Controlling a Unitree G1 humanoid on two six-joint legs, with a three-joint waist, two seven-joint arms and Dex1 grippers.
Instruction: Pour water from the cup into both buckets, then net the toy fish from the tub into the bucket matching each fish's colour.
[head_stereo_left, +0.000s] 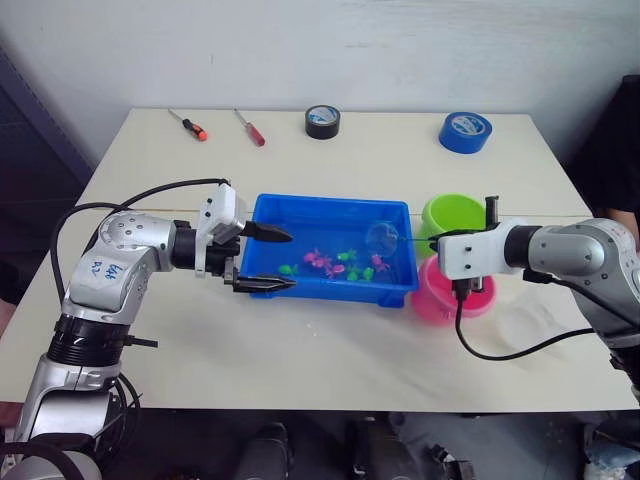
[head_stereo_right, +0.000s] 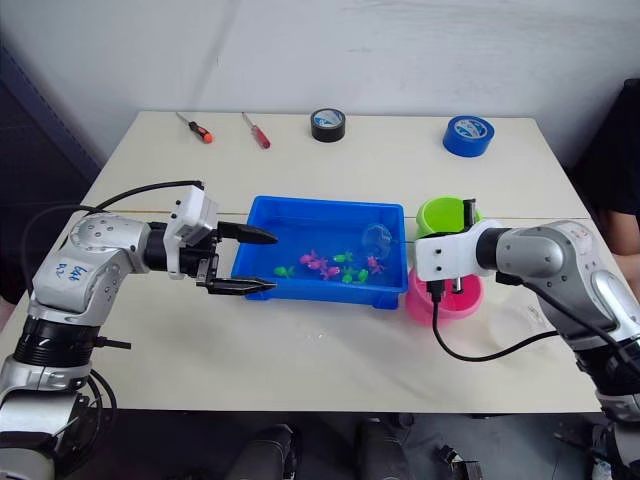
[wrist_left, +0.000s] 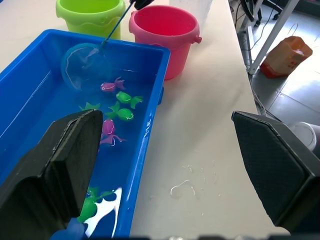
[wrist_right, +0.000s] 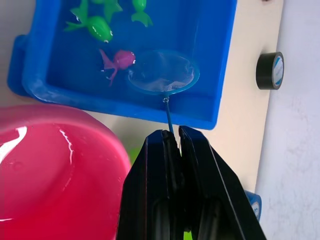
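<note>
- The right claw (wrist_right: 172, 145) is pinched tight on the thin handle of the net (wrist_right: 162, 72), its fingers pressed together around it. The grip sits far back on the handle, which likely lets the blue hoop reach into the tub (head_stereo_left: 330, 205) while the arm stays over the buckets.
- The hoop hangs over the right-hand end of the tub, just beside a pink fish (wrist_right: 120, 60); no fish is seen in the mesh, so I judge this a scoop being lined up, not a catch made.
- The left claw (head_stereo_left: 265, 258) is spread wide, one finger over the tub's left end and the other along its near rim. It holds nothing; my guess is it is posted there to steady the tub against the net's push.
- The toy fish, green (wrist_left: 124, 97) and pink, lie spread along the tub's near side, within the net's reach.
- The pink bucket (wrist_left: 162, 30) and the lime green bucket (wrist_left: 90, 15) stand side by side just off the tub's right end, so each transfer is short. The pink one shows a shine inside that may be water.
- The clear cup (head_stereo_left: 530, 322) appears set aside on the surface to the right of the pink bucket, hard to make out.
- Well back on the surface: two screwdrivers (head_stereo_left: 190, 124), a black tape roll (head_stereo_left: 322, 121) and a blue tape roll (head_stereo_left: 465, 131).
- Writing: a handwritten mark on the left forearm and print on both tape rolls, none of it legible.
</note>
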